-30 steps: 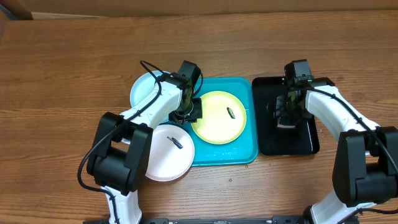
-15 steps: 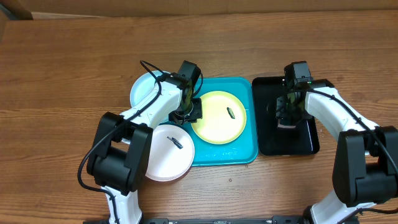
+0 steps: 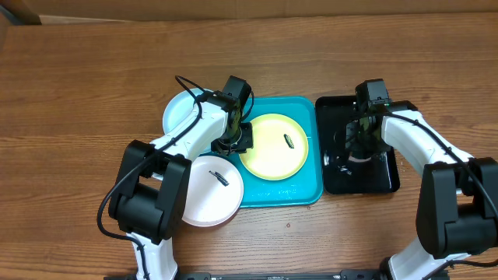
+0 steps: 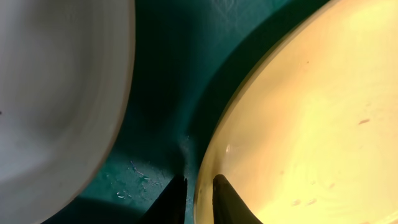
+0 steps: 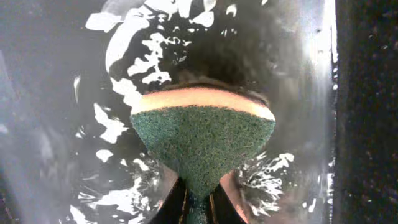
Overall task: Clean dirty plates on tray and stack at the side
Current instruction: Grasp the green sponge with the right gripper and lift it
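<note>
The yellow-green rimmed plate lies on the turquoise tray and carries a small dark smear. My left gripper is partly open astride that plate's left rim; in the left wrist view one finger rests on the plate, the other outside it over the tray. The pale blue plate sits at the tray's upper left. The white plate, also smeared, overlaps the tray's lower left corner. My right gripper is shut on a green sponge, low in the black tray.
The black tray stands right of the turquoise one, and its floor is wet with glinting water. A whitish plate's edge lies close to the left of my left fingers. Bare wooden table surrounds everything.
My right gripper has closed on the sponge, pinching it into a wedge. The left gripper and the plates have not moved.
</note>
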